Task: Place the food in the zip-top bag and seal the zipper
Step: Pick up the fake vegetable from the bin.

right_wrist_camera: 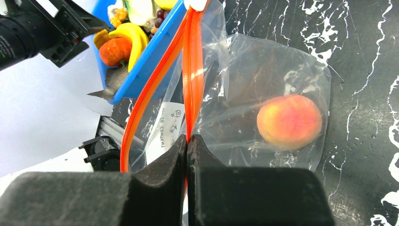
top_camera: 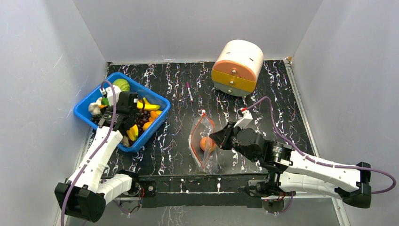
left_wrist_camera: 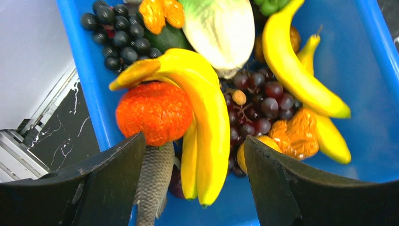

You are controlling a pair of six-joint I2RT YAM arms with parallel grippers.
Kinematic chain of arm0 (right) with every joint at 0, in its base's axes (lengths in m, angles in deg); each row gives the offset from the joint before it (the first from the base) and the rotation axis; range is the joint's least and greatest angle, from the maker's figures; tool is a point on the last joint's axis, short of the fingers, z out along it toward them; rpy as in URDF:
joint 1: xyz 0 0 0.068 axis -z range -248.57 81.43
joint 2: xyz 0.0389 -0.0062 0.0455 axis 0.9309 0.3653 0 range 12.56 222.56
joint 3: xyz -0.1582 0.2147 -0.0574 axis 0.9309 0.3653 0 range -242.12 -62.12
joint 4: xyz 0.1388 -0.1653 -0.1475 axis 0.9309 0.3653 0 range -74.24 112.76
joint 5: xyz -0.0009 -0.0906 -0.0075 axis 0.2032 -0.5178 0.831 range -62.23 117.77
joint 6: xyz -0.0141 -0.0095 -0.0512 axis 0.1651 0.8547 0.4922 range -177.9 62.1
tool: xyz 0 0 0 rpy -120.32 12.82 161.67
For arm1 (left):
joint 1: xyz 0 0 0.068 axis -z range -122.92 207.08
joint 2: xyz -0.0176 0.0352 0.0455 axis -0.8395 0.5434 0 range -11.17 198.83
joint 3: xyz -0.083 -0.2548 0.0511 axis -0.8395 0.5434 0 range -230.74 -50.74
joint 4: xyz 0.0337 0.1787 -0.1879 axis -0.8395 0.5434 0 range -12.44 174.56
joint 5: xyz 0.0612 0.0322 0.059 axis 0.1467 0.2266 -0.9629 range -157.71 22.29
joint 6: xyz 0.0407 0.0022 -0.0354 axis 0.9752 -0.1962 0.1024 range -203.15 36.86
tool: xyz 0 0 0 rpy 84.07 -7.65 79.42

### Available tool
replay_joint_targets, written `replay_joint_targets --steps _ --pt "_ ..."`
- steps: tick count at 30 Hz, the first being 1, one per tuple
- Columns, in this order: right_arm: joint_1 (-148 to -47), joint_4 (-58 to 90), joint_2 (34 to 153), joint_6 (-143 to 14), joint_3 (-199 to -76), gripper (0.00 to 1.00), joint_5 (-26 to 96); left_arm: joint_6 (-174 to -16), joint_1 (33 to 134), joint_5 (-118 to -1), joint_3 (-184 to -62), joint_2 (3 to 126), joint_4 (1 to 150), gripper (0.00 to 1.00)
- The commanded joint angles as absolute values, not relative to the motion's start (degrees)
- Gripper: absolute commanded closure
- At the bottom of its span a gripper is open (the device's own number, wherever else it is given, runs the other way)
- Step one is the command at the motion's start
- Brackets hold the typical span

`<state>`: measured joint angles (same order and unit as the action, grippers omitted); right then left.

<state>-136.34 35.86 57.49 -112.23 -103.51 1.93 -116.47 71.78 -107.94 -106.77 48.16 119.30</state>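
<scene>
We see the left tool (left_wrist_camera: pixel 193 188) hanging open over a blue bin (left_wrist_camera: pixel 371 94) of toy food. Its two dark fingers are spread wide on either side of a bunch of bananas (left_wrist_camera: pixel 207 117), which touches a bumpy orange fruit (left_wrist_camera: pixel 155 110) on one side and has dark grapes (left_wrist_camera: pixel 259 101) on the other. The left arm reaches forward along the left of the counter (top_camera: pixel 287 84), its wrist bent so the tool points down into the bin. Well apart from the bin, the clear bag (right_wrist_camera: pixel 263 70) hangs from the right tool with one peach-coloured fruit (right_wrist_camera: pixel 289 121) already inside. The right tool (right_wrist_camera: pixel 188 143) is clamped on one lip of the red-orange zipper strip (right_wrist_camera: pixel 194 70), so the mouth gapes. The right arm lies low, elbow out to the right, with the tool pointing left at the bag. We judge the step in hand to be picking the next piece. To do it well, the left tool should drop straight onto one piece, likely the bananas, and close across its narrow width so its neighbours are not dragged out, while the right tool holds the mouth steady.
</scene>
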Motion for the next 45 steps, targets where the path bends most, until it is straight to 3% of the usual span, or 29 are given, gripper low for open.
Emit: replay_joint_targets --steps 1,9,20,29,39,45 --pt "-136.3 36.6 56.6 -111.8 -106.1 1.00 0.4 -116.9 68.8 -112.2 -106.7 48.3 115.5 0.25" --pt "-136.3 39.5 56.1 -110.7 -108.4 1.00 -0.5 -115.7 62.9 -110.0 -102.3 49.7 113.1 0.15" --pt "-136.3 40.0 55.1 -112.2 -107.5 1.00 -0.7 -114.1 59.9 -106.4 -97.5 53.0 110.0 0.09" --pt "-136.3 40.5 53.9 -113.1 -106.7 1.00 -1.0 -112.6 59.3 -104.3 -97.4 52.1 109.0 0.29" --pt "-136.3 40.9 54.8 -113.7 -107.0 1.00 -0.9 -109.1 59.3 -93.6 -100.6 47.7 112.1 0.42" --pt "-136.3 39.6 55.6 -114.1 -106.9 1.00 -0.6 -108.5 59.3 -88.3 -106.8 47.1 117.5 0.45"
